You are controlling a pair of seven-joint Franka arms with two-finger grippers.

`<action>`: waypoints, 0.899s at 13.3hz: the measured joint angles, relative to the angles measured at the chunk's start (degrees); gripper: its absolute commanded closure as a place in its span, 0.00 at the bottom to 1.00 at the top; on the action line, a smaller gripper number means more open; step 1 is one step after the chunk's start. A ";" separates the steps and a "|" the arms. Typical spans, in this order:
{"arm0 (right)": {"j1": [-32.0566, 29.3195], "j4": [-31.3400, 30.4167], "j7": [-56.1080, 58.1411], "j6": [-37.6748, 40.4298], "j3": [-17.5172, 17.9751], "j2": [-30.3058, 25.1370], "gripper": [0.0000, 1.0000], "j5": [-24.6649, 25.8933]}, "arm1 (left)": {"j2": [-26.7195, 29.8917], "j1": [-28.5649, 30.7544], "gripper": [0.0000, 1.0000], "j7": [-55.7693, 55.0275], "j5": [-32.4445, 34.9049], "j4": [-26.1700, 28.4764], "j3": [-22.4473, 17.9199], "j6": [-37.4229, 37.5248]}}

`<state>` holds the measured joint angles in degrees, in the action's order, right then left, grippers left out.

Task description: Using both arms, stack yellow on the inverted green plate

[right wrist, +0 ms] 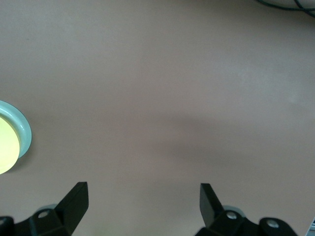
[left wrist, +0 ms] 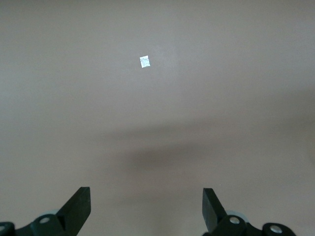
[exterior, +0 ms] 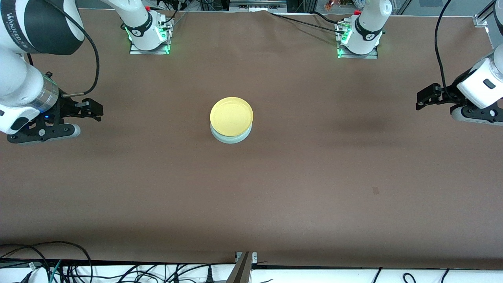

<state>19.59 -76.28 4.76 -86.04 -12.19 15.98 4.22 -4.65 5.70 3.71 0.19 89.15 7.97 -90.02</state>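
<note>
The yellow plate rests on top of the pale green plate at the middle of the brown table; only the green plate's rim shows under it. Both also show at the edge of the right wrist view, the yellow plate inside the green rim. My right gripper is open and empty, up over the table at the right arm's end. My left gripper is open and empty, up over the left arm's end.
A small white scrap lies on the table under the left gripper. A small dark mark is on the cloth. Both arm bases stand along the table's back edge. Cables lie past the front edge.
</note>
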 measured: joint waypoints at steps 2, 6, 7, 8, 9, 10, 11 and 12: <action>0.06 -0.06 -0.52 1.11 -0.07 0.02 0.00 0.03 | 0.00 0.00 0.00 0.00 0.00 0.00 0.00 0.00; -2.74 -0.93 -3.18 2.39 1.39 -1.58 0.00 0.07 | 0.00 0.03 0.00 0.00 0.00 0.00 0.00 0.00; -6.35 -2.58 -3.35 2.10 4.55 -3.06 0.00 0.09 | 0.00 0.04 0.00 0.00 0.00 -0.01 -0.01 0.00; -10.93 -5.12 -3.45 1.01 8.64 -4.92 0.00 0.13 | 0.00 0.05 0.00 0.00 0.00 -0.02 -0.01 0.00; -15.28 -8.08 -3.52 -0.54 12.33 -6.94 0.00 0.16 | 0.00 0.05 0.00 0.00 0.00 -0.02 -0.02 0.00; -18.24 -10.70 -3.54 -1.56 14.57 -8.78 0.00 0.16 | 0.00 0.05 0.00 0.00 0.00 -0.03 -0.02 0.00; -19.96 -13.06 -3.54 -2.05 15.66 -10.52 0.00 0.16 | 0.00 0.05 0.00 0.00 0.00 -0.04 -0.02 0.00; -20.97 -15.15 -3.54 -2.39 16.15 -12.16 0.00 0.16 | 0.00 0.06 0.00 0.00 0.00 -0.05 -0.02 0.00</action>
<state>-1.38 -91.43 1.21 -88.43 3.96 3.82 4.38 -4.64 5.76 3.71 0.19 89.10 7.95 -90.02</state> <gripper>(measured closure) 0.000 0.000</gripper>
